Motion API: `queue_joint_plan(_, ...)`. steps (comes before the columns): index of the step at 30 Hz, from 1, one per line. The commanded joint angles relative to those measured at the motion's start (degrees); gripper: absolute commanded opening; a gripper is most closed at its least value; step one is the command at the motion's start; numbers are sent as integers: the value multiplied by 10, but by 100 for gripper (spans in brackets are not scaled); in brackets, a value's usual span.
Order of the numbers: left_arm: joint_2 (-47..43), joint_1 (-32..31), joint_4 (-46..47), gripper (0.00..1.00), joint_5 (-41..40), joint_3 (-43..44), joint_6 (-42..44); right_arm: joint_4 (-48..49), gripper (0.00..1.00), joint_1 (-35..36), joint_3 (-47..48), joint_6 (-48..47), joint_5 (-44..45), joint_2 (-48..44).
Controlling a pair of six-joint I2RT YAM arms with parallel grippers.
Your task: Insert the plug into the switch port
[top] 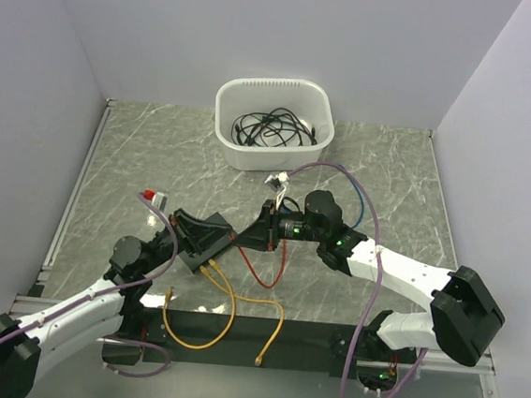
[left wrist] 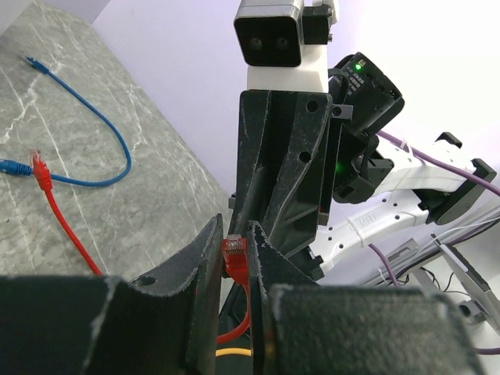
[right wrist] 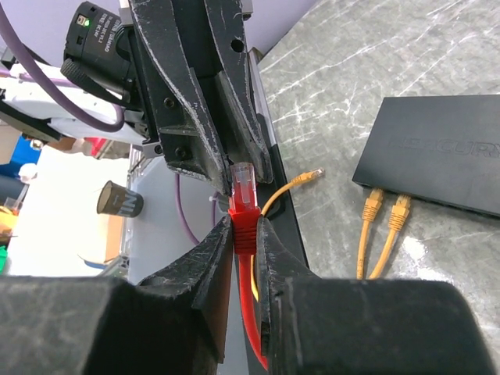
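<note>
Well, grey marble table [top: 390, 173], pale walls [top: 263, 29]; I see left gripper [left wrist: 236, 234] and right gripper [right wrist: 244, 226] both clamping the red plug [right wrist: 243, 195], switch [top: 205, 244] at nine o'clock.

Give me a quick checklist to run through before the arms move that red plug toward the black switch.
1. Right gripper grip on the red plug: ok, fingers shut on its boot.
2. Left gripper clear of the plug: not ok, it pinches the same plug.
3. Plug lined up with a port: not ok, it is held away from the black switch.
4. Free socket: cannot tell; two yellow plugs fill two, the rest of the row is hidden.
5. Red cable slack: ok, it lies loose on the table.
</note>
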Motion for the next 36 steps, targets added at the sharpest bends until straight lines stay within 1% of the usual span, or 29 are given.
queue_joint_plan(1,2,-2,-1,1,-9,8,15,19,0,-1,-6,-6,-9,-16)
queue_joint_plan(3,-5,-2,-21,1,-21,11,20,22,0,-1,-7,-8,-9,-14)
queue_joint_plan(4,-14,-2,-46,3,-27,12,23,19,0,-1,-7,-10,-7,-11)
queue_joint_plan(7,-32,-2,-76,14,-53,13,33,-5,0,-1,-6,-25,3,-17)
queue_joint_plan(10,-44,-2,-132,27,-75,25,47,-36,0,-1,-8,-45,28,-33)
queue_joint_plan(11,-47,-2,-175,34,-85,36,56,-48,0,-1,-8,-51,52,-37)
queue_joint_plan(13,-56,-2,-211,41,-116,43,64,-93,0,-1,-3,-71,82,-42)
queue_joint_plan(14,-58,-2,-231,47,-129,47,69,-108,0,-1,-1,-77,94,-42)
queue_joint_plan(15,-60,-2,-265,49,-140,53,71,-131,0,-1,3,-89,116,-43)
queue_joint_plan(16,-61,-1,-277,55,-161,54,76,-141,0,0,5,-93,127,-44)
queue_joint_plan(19,-65,-2,-320,62,-195,63,89,-177,0,9,6,-114,182,-48)
queue_joint_plan(20,-65,-2,-335,66,-206,73,100,-187,0,13,8,-119,203,-47)
queue_joint_plan(21,-67,-2,-360,68,-213,78,105,-209,0,21,13,-132,238,-42)
queue_joint_plan(22,-66,-1,-373,71,-213,83,112,-220,0,25,16,-137,253,-37)
queue_joint_plan(23,-68,-2,-385,76,-253,91,120,-229,0,29,19,-140,262,-32)
queue_joint_plan(25,-68,-1,-407,81,-280,97,130,-249,0,44,28,-148,290,-19)
queue_joint_plan(26,-68,-1,-410,85,-301,98,139,-253,0,50,31,-151,298,-15)
queue_joint_plan(28,-65,0,-415,88,-319,99,143,-255,0,66,32,-152,327,-2)
queue_joint_plan(32,-45,8,-424,88,-338,109,146,-273,0,97,47,-153,357,30)
queue_joint_plan(35,-22,36,-424,88,-334,111,142,-282,0,122,68,-153,383,71)
queue_joint_plan(36,-9,46,-419,88,-316,110,141,-282,0,125,72,-152,387,88)
